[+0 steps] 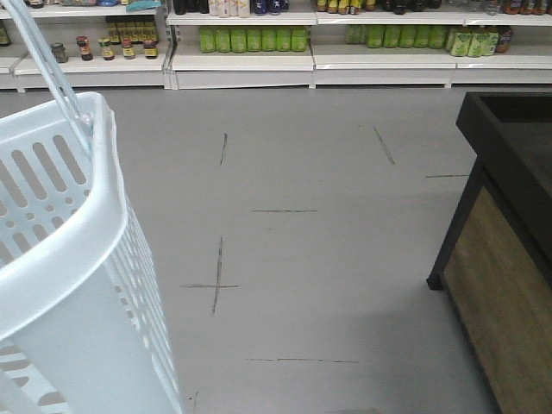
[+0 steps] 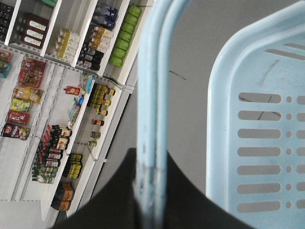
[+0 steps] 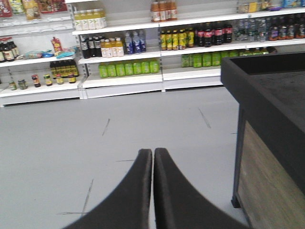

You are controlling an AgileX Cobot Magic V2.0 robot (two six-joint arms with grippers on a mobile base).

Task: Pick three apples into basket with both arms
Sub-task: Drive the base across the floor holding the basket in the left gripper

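- No apples show in any view. I judge them firm, smooth and easily bruised, so each would want a grip across its widest part.
- The basket (image 1: 95, 345) hangs at the left of the front view. It looks like light, stiff slotted plastic, best carried by its thin handle (image 2: 155, 95).
- The left gripper (image 2: 152, 160) is clamped around that handle, with the basket's rim just beside it.
- The right gripper (image 3: 153, 153) is pressed closed on nothing, above the grey floor (image 3: 57, 143). A dark display stand (image 3: 267, 124) is to its right and stocked shelves (image 3: 124, 78) lie beyond.

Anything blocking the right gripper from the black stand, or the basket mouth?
Nothing visible. Bare floor lies between the shut right gripper and the black stand. The basket mouth looks unobstructed; no apples in view.
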